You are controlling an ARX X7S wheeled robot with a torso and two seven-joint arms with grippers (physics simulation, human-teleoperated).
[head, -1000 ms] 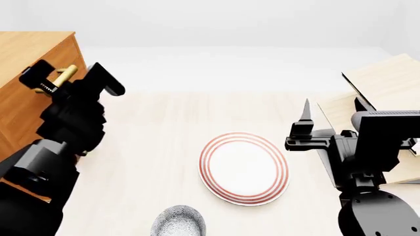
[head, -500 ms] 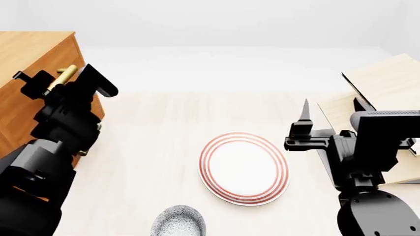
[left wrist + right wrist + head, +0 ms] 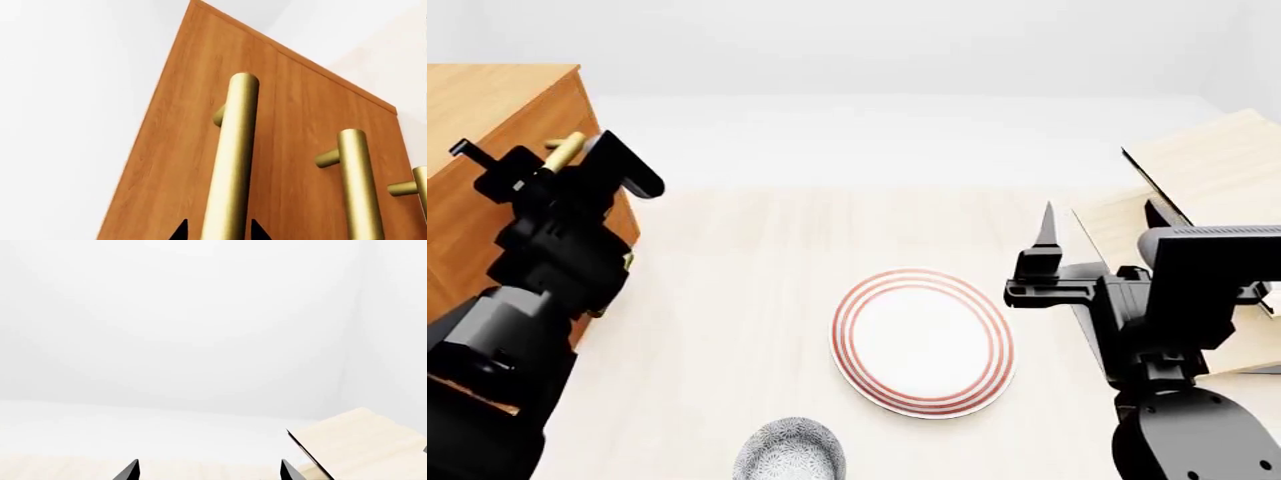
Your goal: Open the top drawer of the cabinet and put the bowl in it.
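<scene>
Cabinet point(image 3: 487, 120): orange-brown wood, boxy, far left.
Top drawer point(image 3: 200, 150): closed; round brass handle point(image 3: 230, 165).
Left gripper point(image 3: 217, 231): closed, fingers gripping handle.
Right gripper point(image 3: 209, 470): spread, empty.
Bowl point(image 3: 787, 450): speckled, round, near edge beside plate point(image 3: 924, 342).

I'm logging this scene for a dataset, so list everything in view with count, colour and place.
Boxy orange-brown wooden cabinet: one, far left, drawers shut.
Brass bar handles: three on the cabinet front; the top one sits between the left fingertips.
Flat white plate with red rings: one, table centre.
Small grey-blue speckled bowl: one, near edge, left of the plate.
Pale tilted wooden-board rack: one, far right.
Light wood table: one.
Left gripper: black, around the top handle.
Right gripper: black, open, empty.
</scene>
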